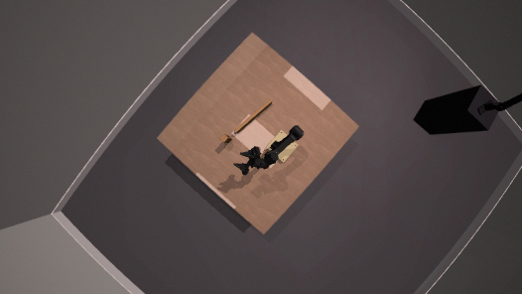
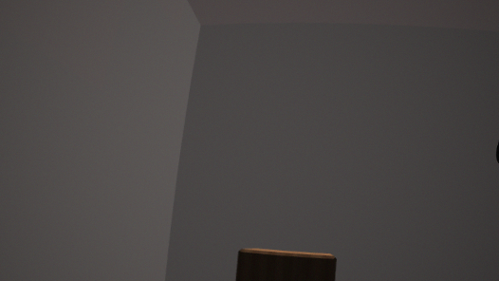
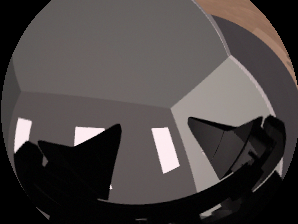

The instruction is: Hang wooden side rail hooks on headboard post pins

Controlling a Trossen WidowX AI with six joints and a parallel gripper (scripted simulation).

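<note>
The wooden side rail [image 1: 254, 117] is a narrow brown bar running diagonally beside the pale patch on the table. Its lower-left end, with a small grey metal part [image 1: 233, 133], is close to the headboard post [image 1: 224, 138] [image 2: 286, 268]. The view is too small to tell whether hooks and pins touch; the slot and pins cannot be made out. In the exterior view only the post's dark upper part shows. My gripper [image 1: 238, 159] [image 3: 156, 124] is open and empty, to the lower right of the post in the top view, apart from post and rail. The wrist view shows neither.
The arm's base plate [image 1: 288, 153] is pale yellow and stands on the wooden table [image 1: 198, 119], right of the pale patch [image 1: 257, 135]. A pale strip [image 1: 308, 88] lies near the upper-right edge, another [image 1: 215, 190] at the lower-left edge. The wrist view faces walls and bright ceiling panels.
</note>
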